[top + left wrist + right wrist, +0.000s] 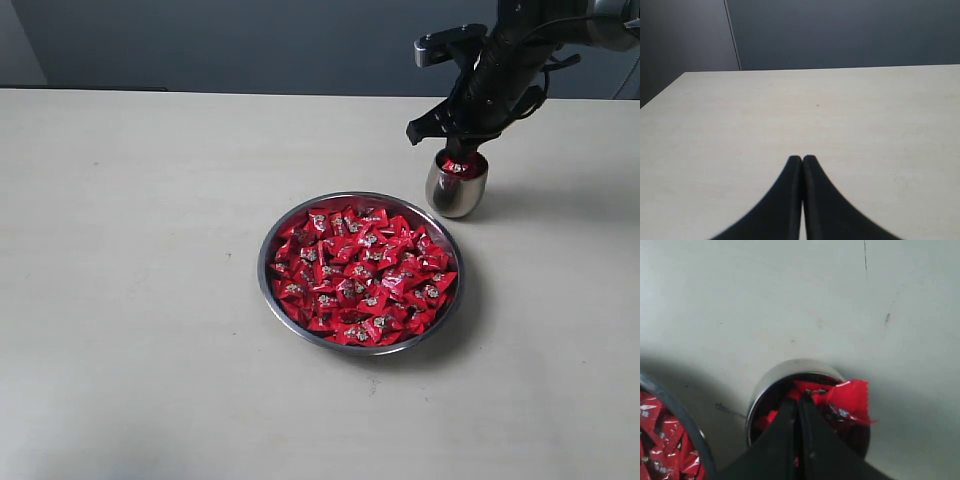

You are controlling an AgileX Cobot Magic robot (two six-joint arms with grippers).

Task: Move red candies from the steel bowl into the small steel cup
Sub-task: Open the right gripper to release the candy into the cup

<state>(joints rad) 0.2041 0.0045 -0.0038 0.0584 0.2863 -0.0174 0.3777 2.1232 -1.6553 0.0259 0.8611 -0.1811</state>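
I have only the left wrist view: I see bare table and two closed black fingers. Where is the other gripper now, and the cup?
Observer: The right gripper hangs directly over the cup, with its fingertips at the cup's mouth.
Operator: Is it open?
Observer: No, its jaws are shut. In the right wrist view a red candy sticks out at the fingertips, above the cup's rim; I cannot tell if it is pinched.
Operator: And the bowl?
Observer: The bowl stands close beside the cup, not touching it, and is full of red candies.
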